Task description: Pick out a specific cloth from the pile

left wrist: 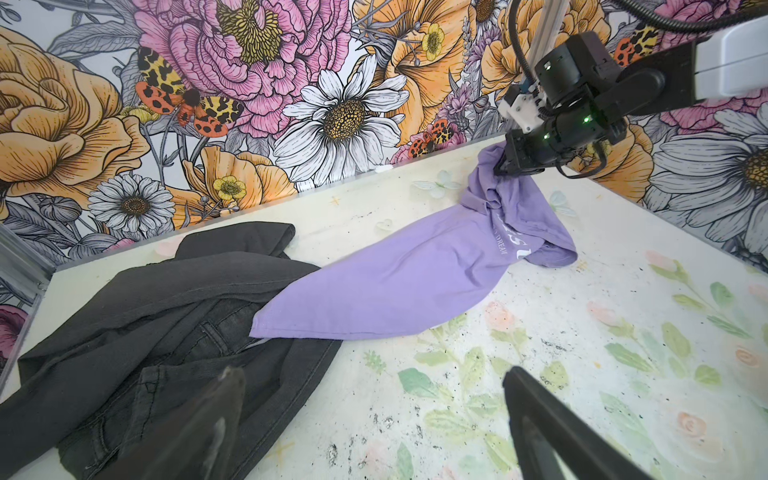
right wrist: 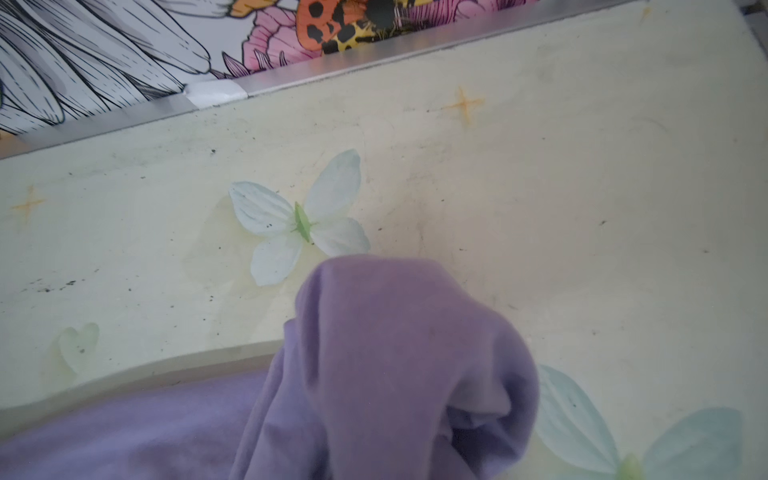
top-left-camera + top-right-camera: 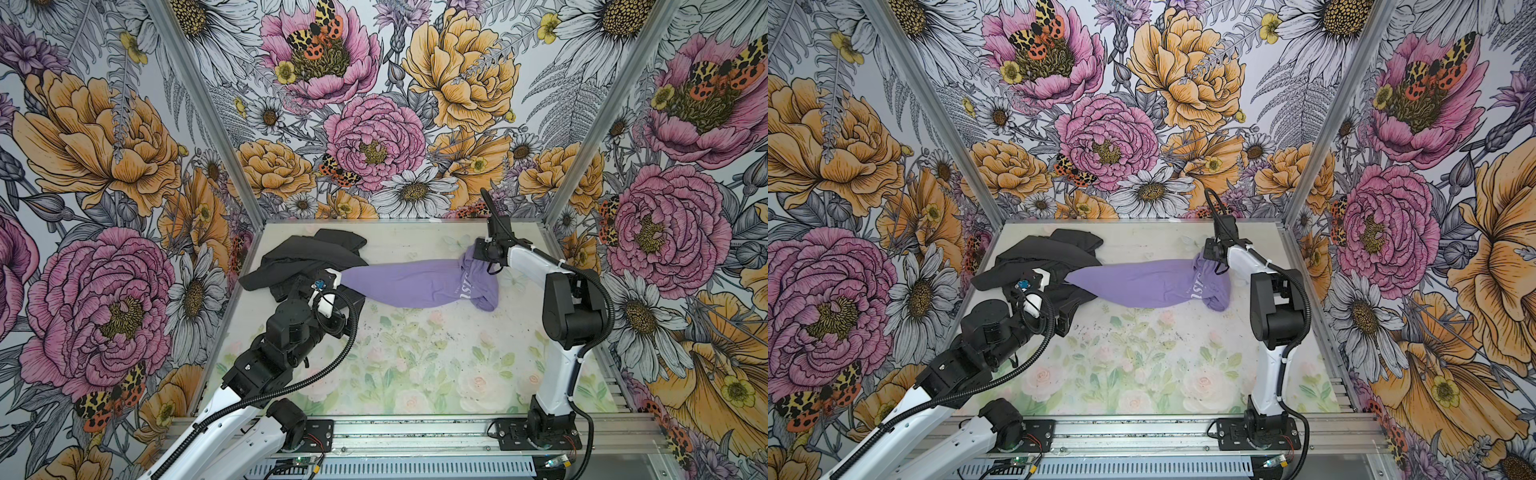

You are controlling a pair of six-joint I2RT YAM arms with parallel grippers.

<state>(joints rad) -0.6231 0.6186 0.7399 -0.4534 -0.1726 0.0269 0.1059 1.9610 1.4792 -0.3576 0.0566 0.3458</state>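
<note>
Lavender cloth lies stretched across the table in both top views, one end over the black garments, the other bunched at the right gripper. The left wrist view shows that gripper clenched on the cloth and the left gripper spread wide. The right wrist view shows purple folds.

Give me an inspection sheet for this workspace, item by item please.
Surface: floral table, scuffed with dark specks.
Job's things: lavender T-shirt stretched out, one end still on the black garments.
Clutter: nothing seen.
Grippers: right gripper shut on the T-shirt's bunched end; left gripper open, empty, above the black garments' edge.
Cables: corrugated hoses looped along both arms.
Surroundings: flowered walls on three sides.
</note>
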